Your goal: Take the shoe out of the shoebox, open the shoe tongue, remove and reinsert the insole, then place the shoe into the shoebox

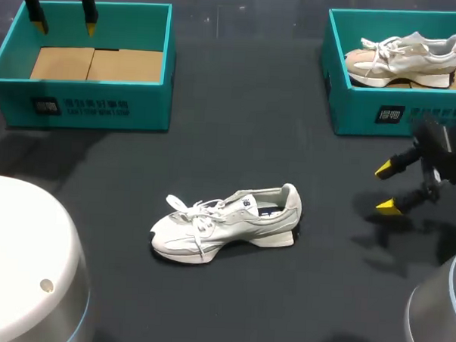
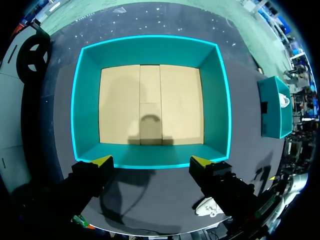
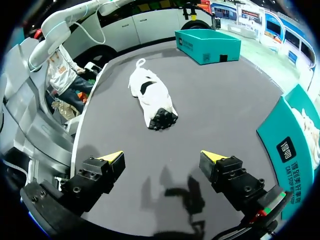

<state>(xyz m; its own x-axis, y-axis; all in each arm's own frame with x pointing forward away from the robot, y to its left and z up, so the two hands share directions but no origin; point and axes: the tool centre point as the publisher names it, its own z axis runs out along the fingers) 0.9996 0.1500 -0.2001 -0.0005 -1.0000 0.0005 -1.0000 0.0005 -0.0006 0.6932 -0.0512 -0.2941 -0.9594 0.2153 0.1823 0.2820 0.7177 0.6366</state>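
A white shoe [image 1: 226, 222] stands upright in the middle of the dark table, toe to the left; the right wrist view shows the shoe [image 3: 150, 96] well ahead of the fingers, heel toward the camera. My right gripper [image 1: 388, 188] hovers open to the shoe's right, near the right teal shoebox [image 1: 397, 114], nothing between its fingers. A second white shoe [image 1: 403, 59] rests inside that box. My left gripper [image 1: 65, 24] hangs open above the left teal shoebox [image 1: 87, 104], which holds only a cardboard floor [image 2: 150, 105].
White rounded robot housings sit at the front left [image 1: 23, 260] and front right [image 1: 438, 309] corners. Dark table surface lies between the two boxes and around the shoe.
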